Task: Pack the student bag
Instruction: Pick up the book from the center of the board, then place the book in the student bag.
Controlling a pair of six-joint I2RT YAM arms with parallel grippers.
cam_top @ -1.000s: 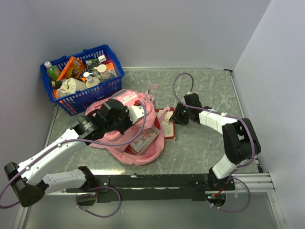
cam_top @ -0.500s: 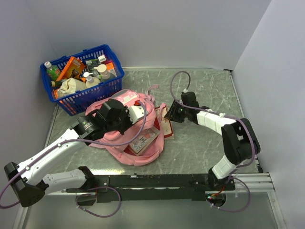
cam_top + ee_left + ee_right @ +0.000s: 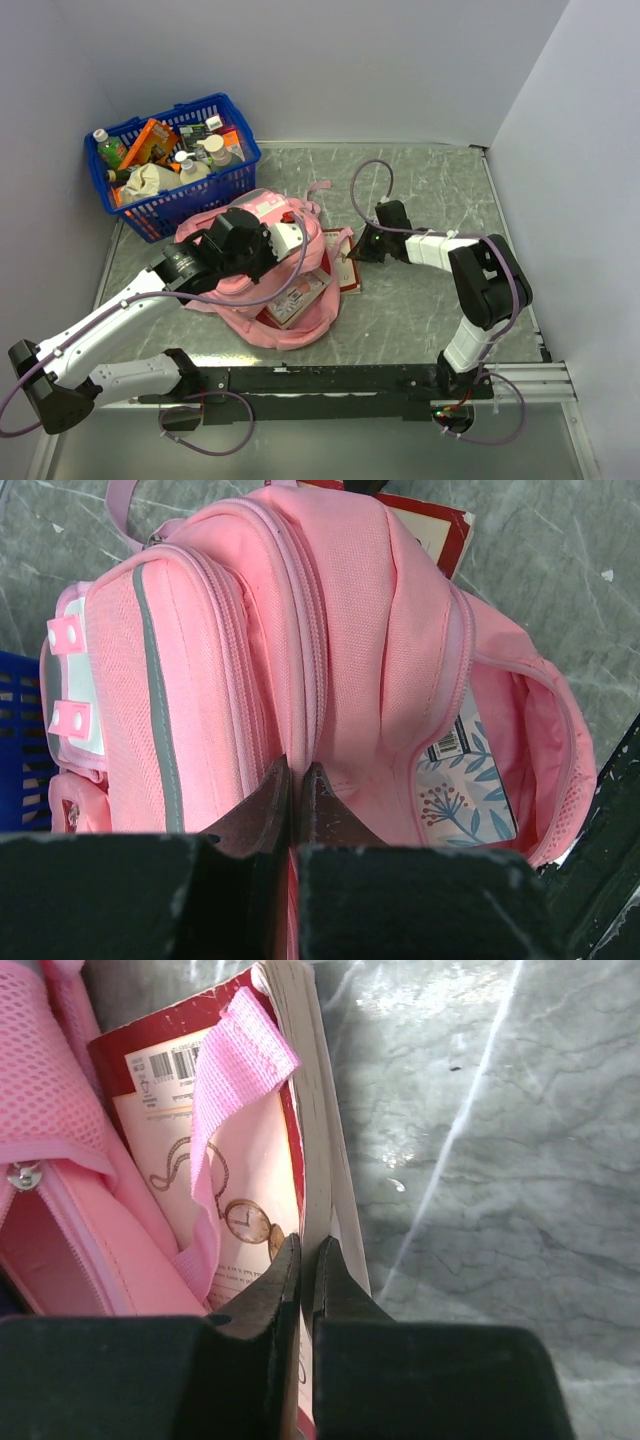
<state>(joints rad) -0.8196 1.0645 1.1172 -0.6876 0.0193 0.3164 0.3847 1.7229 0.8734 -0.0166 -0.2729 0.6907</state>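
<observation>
The left claw (image 3: 295,770) pinched shut on the soft pink student bag (image 3: 230,630), grey-striped and unzipped, lying just ahead of its tips. The right claw (image 3: 308,1245) sat closed at the edge of a red-covered book (image 3: 165,1060), any grip unclear, with the bag to its left.

The pink student bag (image 3: 350,650) lies slumped left of centre, main compartment unzipped and gaping toward the near right, grey-striped front pocket facing far left.

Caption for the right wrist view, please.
Right gripper shut at the page edge of a red book beside the pink bag, a strap draped across the cover.
</observation>
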